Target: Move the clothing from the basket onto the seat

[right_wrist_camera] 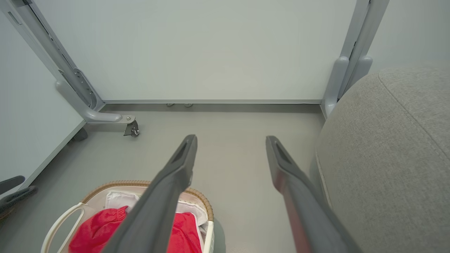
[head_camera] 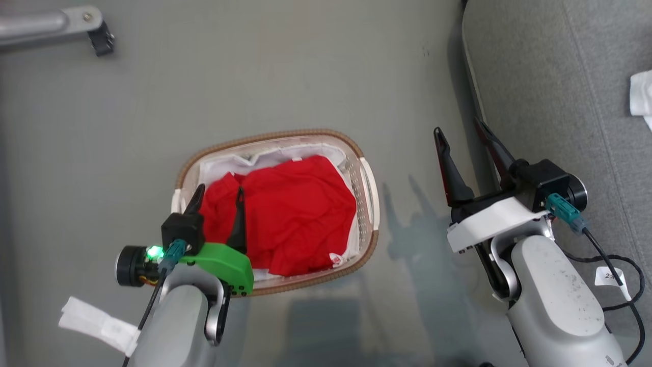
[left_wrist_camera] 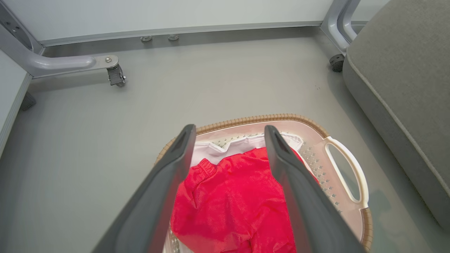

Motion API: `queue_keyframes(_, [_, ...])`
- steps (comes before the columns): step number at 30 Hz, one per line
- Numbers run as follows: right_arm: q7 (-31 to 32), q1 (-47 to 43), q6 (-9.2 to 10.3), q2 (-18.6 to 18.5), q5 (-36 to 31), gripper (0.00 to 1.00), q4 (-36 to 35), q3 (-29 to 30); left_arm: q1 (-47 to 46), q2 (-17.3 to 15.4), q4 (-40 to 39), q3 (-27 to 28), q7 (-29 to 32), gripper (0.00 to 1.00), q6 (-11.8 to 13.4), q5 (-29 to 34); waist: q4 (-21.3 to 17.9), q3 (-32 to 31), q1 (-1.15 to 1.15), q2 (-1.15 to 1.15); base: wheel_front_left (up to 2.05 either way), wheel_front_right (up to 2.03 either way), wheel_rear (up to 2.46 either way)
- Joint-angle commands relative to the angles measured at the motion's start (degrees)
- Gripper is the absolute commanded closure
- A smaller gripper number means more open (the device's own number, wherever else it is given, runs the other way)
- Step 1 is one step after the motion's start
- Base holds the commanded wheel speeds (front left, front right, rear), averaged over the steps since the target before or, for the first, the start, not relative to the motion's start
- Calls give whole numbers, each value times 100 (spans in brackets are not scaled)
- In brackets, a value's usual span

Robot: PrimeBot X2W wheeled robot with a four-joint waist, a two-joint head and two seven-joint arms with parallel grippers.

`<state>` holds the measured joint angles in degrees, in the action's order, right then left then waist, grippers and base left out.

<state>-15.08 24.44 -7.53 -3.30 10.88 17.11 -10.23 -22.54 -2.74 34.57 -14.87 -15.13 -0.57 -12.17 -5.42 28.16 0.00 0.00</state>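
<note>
Our left end effector [head_camera: 220, 188] and right end effector [head_camera: 458, 127] both gape wide, holding nothing.
The left hangs over the basket [head_camera: 285, 133], above the red clothing [head_camera: 290, 214] that lies inside; we cannot tell if it touches. The right hangs over the floor [head_camera: 305, 61] between basket and seat [head_camera: 550, 76].

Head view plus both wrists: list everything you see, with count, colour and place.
clothing: 1, red, in basket
liner: 1, white, inside basket, under clothing
basket: 1, cream with brown rim, on floor
seat: 1, grey, right of basket
unknown item: 1, white, on seat
frame legs: 2, grey, far left and beside seat
left gripper: 1, dark fingers, open over clothing
right gripper: 1, dark fingers, open between basket and seat
</note>
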Motion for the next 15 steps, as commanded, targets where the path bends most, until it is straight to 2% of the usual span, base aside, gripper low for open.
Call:
queue_keyframes(1, [-13,113,8,1,48,0,-24,-19,-214,-32,99,-42,-3,0,9,140,-303,692,0,0,0,0,0])
queue_keyframes(8, [-13,357,8,19,134,0,-76,-112,-872,-69,860,-96,-3,0,94,572,-442,1196,0,0,0,0,0])
queue_keyframes(15, [-13,464,8,29,195,0,-57,-228,-1384,-156,1832,-316,-3,0,91,928,-503,1428,0,0,0,0,0])
